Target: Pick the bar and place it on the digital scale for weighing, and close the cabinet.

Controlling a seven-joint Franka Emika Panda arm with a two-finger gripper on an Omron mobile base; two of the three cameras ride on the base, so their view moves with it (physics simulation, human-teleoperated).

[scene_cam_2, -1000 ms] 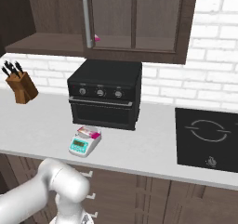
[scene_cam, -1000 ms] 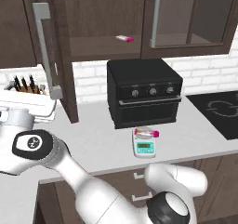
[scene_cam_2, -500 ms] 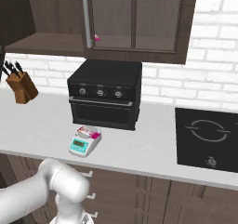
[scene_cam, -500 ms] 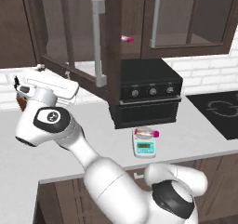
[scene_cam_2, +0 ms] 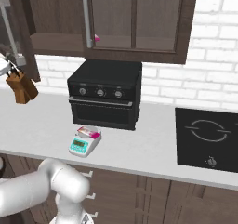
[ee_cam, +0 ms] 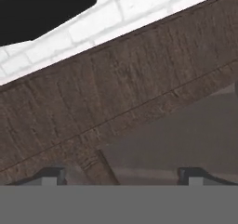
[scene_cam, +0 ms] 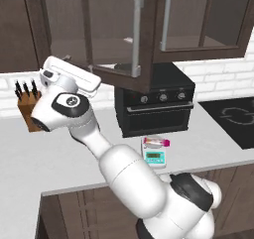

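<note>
The magenta bar (scene_cam: 157,142) (scene_cam_2: 89,133) lies on the digital scale (scene_cam: 155,157) (scene_cam_2: 84,145), which stands on the counter in front of the toaster oven. The cabinet (scene_cam_2: 186,28) hangs above. Its left glass door (scene_cam: 124,79) stands half swung out, with its silver handle (scene_cam: 136,34) facing me. My gripper (scene_cam: 94,86) is raised at the door's lower left corner. In the hand view my gripper (ee_cam: 123,176) is open, its fingertips (ee_cam: 53,175) wide apart, close against the door's brown wooden frame (ee_cam: 116,93). Nothing is held.
A black toaster oven (scene_cam: 156,104) (scene_cam_2: 104,95) sits under the cabinet. A knife block (scene_cam: 29,106) (scene_cam_2: 21,88) is at the left by the brick wall, and a black cooktop (scene_cam_2: 207,132) at the right. A paler bar with a magenta tip (scene_cam_2: 97,38) lies inside the cabinet.
My arm has come up from low on the left to the cabinet door. The door has swung to the right, toward shut. The bar and the scale have stayed put.
</note>
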